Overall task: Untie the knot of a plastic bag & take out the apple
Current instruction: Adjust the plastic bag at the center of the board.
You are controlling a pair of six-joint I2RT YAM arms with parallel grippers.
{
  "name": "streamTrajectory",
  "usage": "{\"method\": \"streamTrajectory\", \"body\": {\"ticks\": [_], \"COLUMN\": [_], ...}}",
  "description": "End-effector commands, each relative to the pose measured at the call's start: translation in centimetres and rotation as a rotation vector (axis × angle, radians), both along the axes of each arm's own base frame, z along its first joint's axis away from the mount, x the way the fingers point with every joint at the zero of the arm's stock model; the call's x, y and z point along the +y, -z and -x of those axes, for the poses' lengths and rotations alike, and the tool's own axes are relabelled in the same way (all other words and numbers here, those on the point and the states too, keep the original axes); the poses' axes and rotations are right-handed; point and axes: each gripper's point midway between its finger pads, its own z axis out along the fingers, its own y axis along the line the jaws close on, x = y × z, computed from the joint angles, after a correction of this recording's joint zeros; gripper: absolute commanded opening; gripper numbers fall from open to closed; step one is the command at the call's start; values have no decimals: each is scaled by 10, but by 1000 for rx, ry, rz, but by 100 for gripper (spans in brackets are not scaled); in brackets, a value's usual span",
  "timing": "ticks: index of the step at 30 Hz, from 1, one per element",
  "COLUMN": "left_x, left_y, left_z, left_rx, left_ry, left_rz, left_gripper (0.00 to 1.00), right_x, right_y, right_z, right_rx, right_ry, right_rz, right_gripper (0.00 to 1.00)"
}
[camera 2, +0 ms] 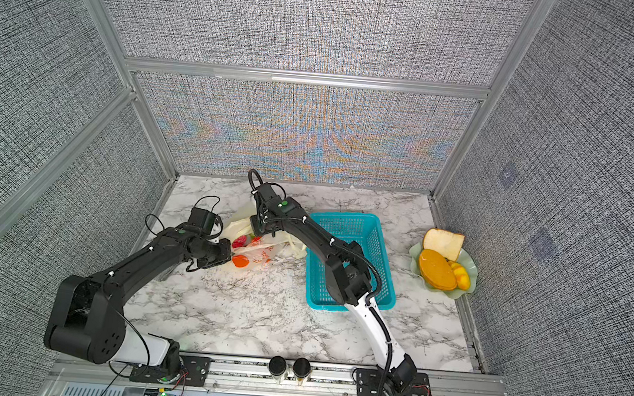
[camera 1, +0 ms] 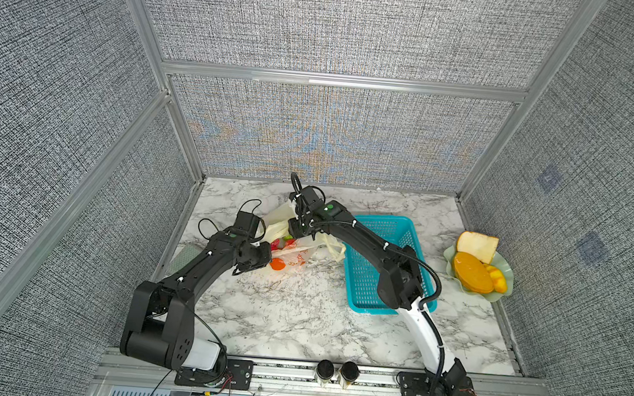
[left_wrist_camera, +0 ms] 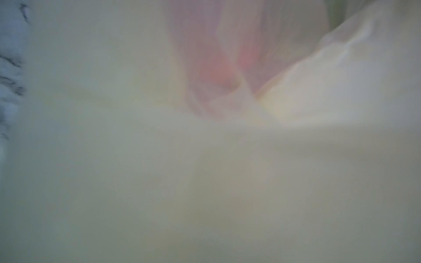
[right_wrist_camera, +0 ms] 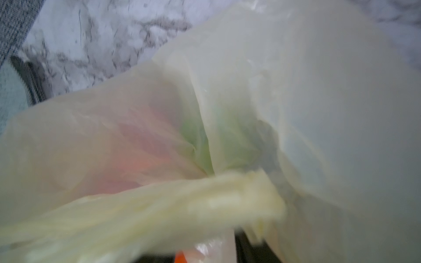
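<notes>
judging by how things lie, the job sits somewhere in its first half. the plastic bag lies crumpled on the counter toward the far left, just left of the turquoise basket. the apple shows as a red-and-green patch at the bag's left end, apparently under the film rather than out on the counter, so the taking-out is not done. loose pale strips trail from the bag toward the basket, which hints the tie is slackened, but i can't confirm that. a bunched, twisted strip across the right wrist view looks like the knot, or one of its ends. whether it is tied there can't be read.

the left pincer is together, at the bag's near-left edge and seemingly nipping a fold of the film. the right pincer sits over the bag's far side, and its jaws are partly open; whether they are moving i cannot tell.

hard to make out: the left wrist view is nearly all pale blur with a pink smear, film right against the lens. the right wrist view is soft too, pink and green showing through the film. the bag's mouth is hidden under the right arm in both top views.
</notes>
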Motion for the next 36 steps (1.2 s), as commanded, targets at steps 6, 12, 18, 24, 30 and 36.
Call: {"method": "streamTrajectory", "body": {"ticks": [6,12,18,24,30,36], "left_x": [-4,-24,-36,-42,-31,-20], "left_y": [11,-60,-153,-197,-191,-173], "left_z": [7,-13,-32,-49,-84,-130], "left_rx": [52,-114,-358,-553,-562,-502], "left_ry": [29,68,132,164,185,228], "left_rz": [10,134,207,239,68,-92], "left_gripper": [0,2,12,9,29,45], "right_x": [-11,2,-10,-48,-73,-90], "right_y": [-42,-70,-146,-180,-146,-111], "right_z": [-76,-45,1,23,69,121], "right_rx": [-247,-214,-304,-304,11,261], "right_ry": [184,-36,-128,-70,-42,4], "right_rz": [-50,-239,-480,-427,-338,-301], "right_gripper": [53,61,64,63,64,67]}}
